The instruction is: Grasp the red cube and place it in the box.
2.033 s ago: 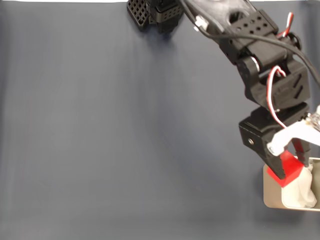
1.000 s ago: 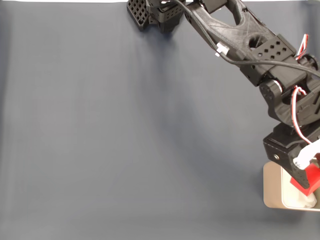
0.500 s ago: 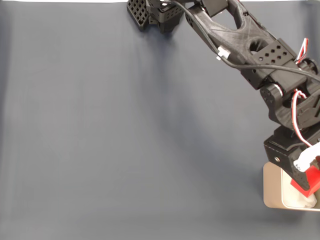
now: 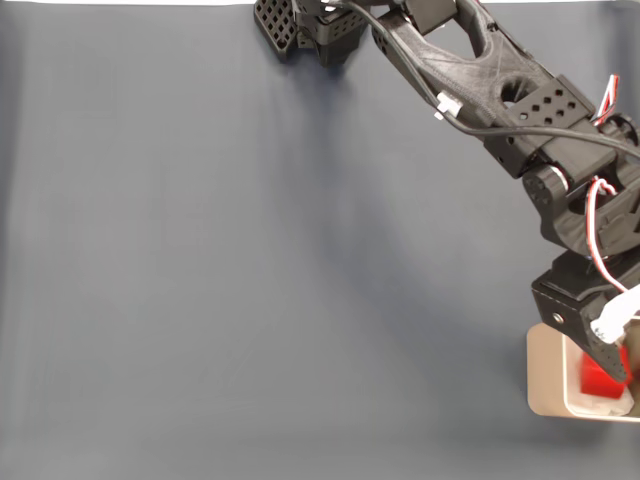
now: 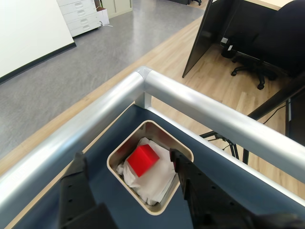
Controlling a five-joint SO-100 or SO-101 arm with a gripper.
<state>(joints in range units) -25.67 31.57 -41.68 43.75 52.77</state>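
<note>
The red cube (image 5: 143, 160) lies on the white lining inside the beige box (image 5: 117, 153), tilted a little, with nothing touching it. My gripper (image 5: 127, 155) hangs open above the box, one black finger (image 5: 78, 164) to the left of the cube and the other to its right. In the fixed view the cube (image 4: 597, 378) shows low inside the box (image 4: 545, 380) at the lower right edge, partly covered by the open gripper (image 4: 612, 360) above it.
The box sits in a corner of the dark blue-grey table, close to the silver metal rail (image 5: 190, 102) that runs round the table's edge. The arm's base (image 4: 310, 25) stands at the top of the fixed view. Floor and an office chair (image 5: 259, 52) lie beyond the rail.
The gripper moved right over the box with the cube, then opened. The cube dropped from between the fingers onto the white lining.
</note>
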